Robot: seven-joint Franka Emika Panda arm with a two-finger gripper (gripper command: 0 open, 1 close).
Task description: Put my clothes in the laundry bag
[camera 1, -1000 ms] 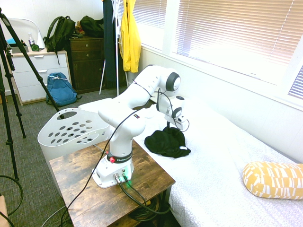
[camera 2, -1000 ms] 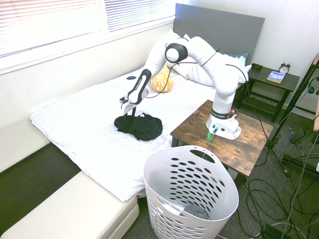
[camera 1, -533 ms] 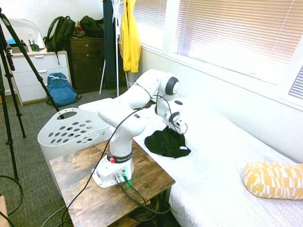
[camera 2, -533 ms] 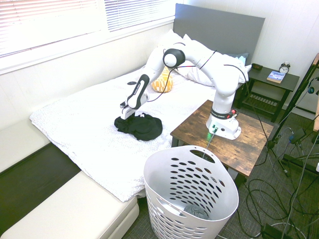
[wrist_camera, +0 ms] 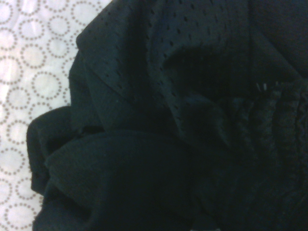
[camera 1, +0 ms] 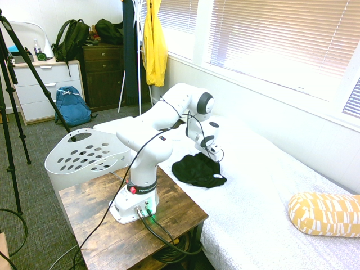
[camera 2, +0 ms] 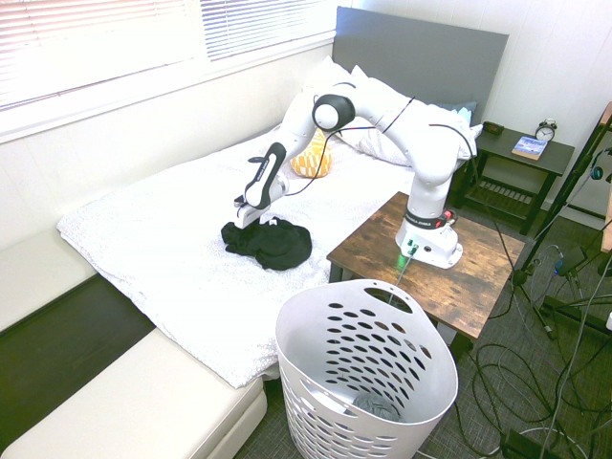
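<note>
One black garment (camera 2: 268,242) lies crumpled on the white bed (camera 2: 163,249), the gripper (camera 2: 248,219) pressed down into it, whether clamped or apart I cannot tell.

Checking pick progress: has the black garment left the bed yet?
No, the black garment lies bunched on the white bed cover, with the pincer down at its top edge.
</note>
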